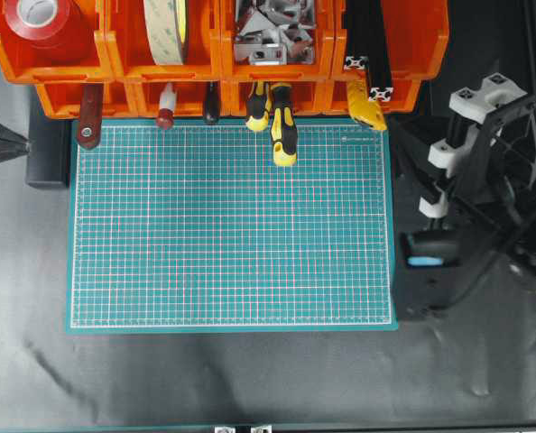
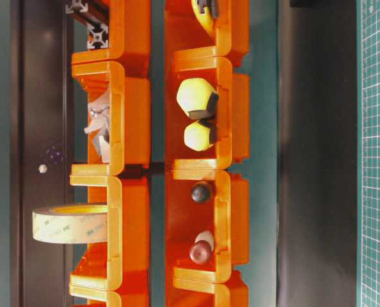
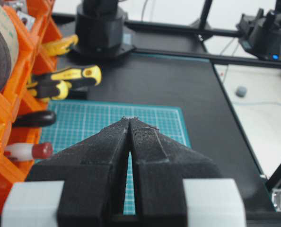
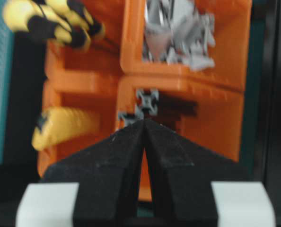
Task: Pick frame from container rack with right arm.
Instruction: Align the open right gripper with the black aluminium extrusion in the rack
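**Orange bins hold the bars; right claw clenched just short of them**

Orange plastic makes up the container rack [image 1: 218,54], two stacked rows of bins running along the far edge of the green cutting mat [image 1: 232,225]. The frame [image 1: 365,45] lies in the top-row bin at the rack's right end, with a second black bar beside it; their silvery cut ends jut over the bin's front lip. In the right wrist view those grooved square ends [image 4: 146,101] sit just ahead of the right gripper [image 4: 144,124], whose two black fingers are pressed together at the tips with nothing between them. They stand close to the bars, but whether they touch is not clear through the blur.

Overhead, the right arm [image 1: 471,180] stands off the mat's right edge, on the dark table beside the rack's end bin. A yellow handle [image 1: 365,106] hangs from the lower bin directly under the bars, and two yellow-and-black handled tools [image 1: 281,126] poke out over the mat's top edge.

The left gripper [image 3: 130,122] is likewise clenched, holding nothing, hanging beyond the mat's left side beside the rack. The mat's middle and near edge lie open.
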Tool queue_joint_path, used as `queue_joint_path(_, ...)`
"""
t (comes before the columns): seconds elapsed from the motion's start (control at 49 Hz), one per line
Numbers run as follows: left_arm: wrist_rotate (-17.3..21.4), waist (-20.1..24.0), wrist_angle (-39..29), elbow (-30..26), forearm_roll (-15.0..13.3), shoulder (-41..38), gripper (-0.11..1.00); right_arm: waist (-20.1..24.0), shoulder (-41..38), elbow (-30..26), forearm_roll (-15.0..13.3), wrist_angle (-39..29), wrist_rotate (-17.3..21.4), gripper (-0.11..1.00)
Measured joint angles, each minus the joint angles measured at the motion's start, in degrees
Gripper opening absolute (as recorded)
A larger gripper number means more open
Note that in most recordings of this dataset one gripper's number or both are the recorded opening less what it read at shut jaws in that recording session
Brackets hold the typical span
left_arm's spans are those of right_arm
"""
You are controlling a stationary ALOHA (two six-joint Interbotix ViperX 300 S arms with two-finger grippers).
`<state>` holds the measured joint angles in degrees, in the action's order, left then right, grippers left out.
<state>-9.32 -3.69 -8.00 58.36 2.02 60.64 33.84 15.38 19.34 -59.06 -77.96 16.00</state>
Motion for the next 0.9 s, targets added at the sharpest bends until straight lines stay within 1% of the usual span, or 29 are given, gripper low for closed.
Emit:
queue_joint_path(0.102, -0.1, 0.0, 0.0, 0.1, 0.0, 0.0, 0.00, 0.5, -0.6, 0.0, -0.1, -2.3, 0.0, 0.08)
queue_joint_path(0.163, 0.0, 0.0, 0.1, 0.2, 0.0, 0.1, 0.00, 0.8, -0.8, 0.0, -0.1, -2.9, 0.1, 0.17)
queue_joint_path(0.245, 0.0, 0.0, 0.0, 0.2, 0.1, 0.2, 0.00, 1.1, -0.9, 0.0, -0.1, -3.0, 0.2, 0.36)
queue_joint_path(0.367, -0.1, 0.0, 0.1, 0.2, 0.0, 0.3, 0.00, 1.1, -1.0, 0.5, -0.2, -2.9, 0.8, 0.70)
queue_joint_path(0.408, -0.1, 0.0, 0.0, 0.2, 0.1, 0.3, 0.00, 1.1, -1.0, 1.1, -0.4, -2.9, 1.2, 0.78)
queue_joint_path(0.449, -0.1, 0.0, 0.0, 0.2, 0.0, 0.4, 0.00, 1.1, -1.0, 1.8, -0.6, -2.7, 1.8, 0.84)
queue_joint_path(0.49, -0.1, 0.0, 0.0, 0.3, 0.0, 0.3, 0.00, 1.1, -1.0, 2.7, -1.0, -2.5, 2.4, 0.86)
queue_joint_path(0.53, -0.1, 0.0, 0.0, 0.3, 0.1, 0.4, 0.00, 1.1, -1.0, 3.6, -1.6, -2.4, 3.3, 0.85)
queue_joint_path(0.592, -0.1, 0.0, 0.0, 0.3, 0.0, 0.4, 0.00, 1.1, -1.1, 5.3, -2.9, -1.4, 5.5, 0.82)
queue_joint_path(0.714, -0.1, 0.0, 0.0, 0.3, 0.1, 0.4, 0.00, 0.0, -1.1, 7.6, -5.4, 0.6, 10.1, 0.83)
queue_joint_path(0.775, -0.1, 0.0, 0.0, 0.4, 0.1, 0.3, 0.00, -0.7, -1.4, 8.4, -6.8, 1.2, 11.7, 0.83)
queue_joint_path(0.898, -0.1, 0.0, 0.0, 0.6, 0.0, 0.3, 0.00, -2.5, -2.3, 9.6, -8.3, 1.9, 12.6, 0.83)
